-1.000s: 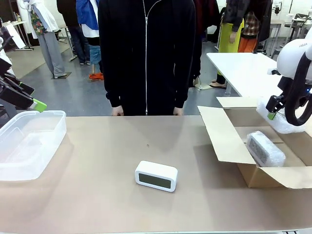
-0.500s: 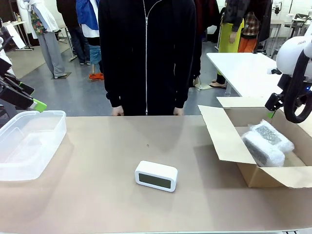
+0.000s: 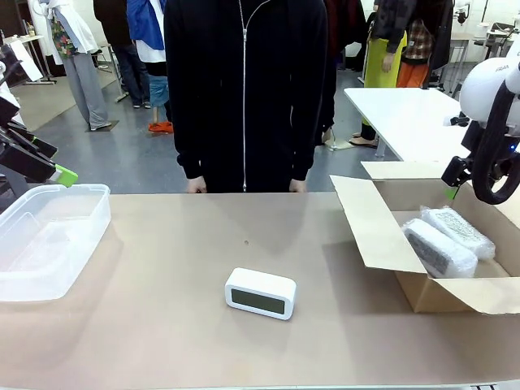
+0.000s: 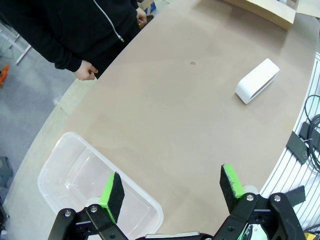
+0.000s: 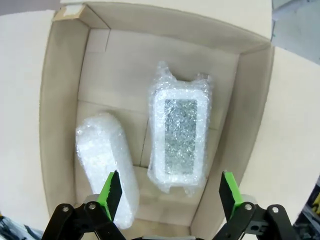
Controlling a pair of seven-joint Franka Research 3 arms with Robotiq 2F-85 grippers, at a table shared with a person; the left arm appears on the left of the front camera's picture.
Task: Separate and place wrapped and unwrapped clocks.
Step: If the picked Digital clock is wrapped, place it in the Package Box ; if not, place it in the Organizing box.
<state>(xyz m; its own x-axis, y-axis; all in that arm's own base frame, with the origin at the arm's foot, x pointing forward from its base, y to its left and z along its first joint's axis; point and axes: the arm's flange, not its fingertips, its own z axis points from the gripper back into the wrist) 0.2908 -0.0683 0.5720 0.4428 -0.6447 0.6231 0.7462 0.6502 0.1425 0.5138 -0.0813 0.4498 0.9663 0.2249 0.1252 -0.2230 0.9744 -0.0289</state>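
Two white bubble-wrapped clocks point(image 5: 179, 137) point(image 5: 105, 160) lay in the brown cardboard box point(image 5: 60, 100), my left gripper point(image 4: 172, 187) and right gripper point(image 5: 170, 192) hung spread and empty, so I would straddle the bare white plastic clock point(image 3: 260, 293) mid-table squarely, probably left-handed.

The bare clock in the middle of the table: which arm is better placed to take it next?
Probably the left. The left gripper, open, hovers by the clear bin, likely where the clock goes. The right gripper, also open, hangs over the box holding both wrapped clocks.
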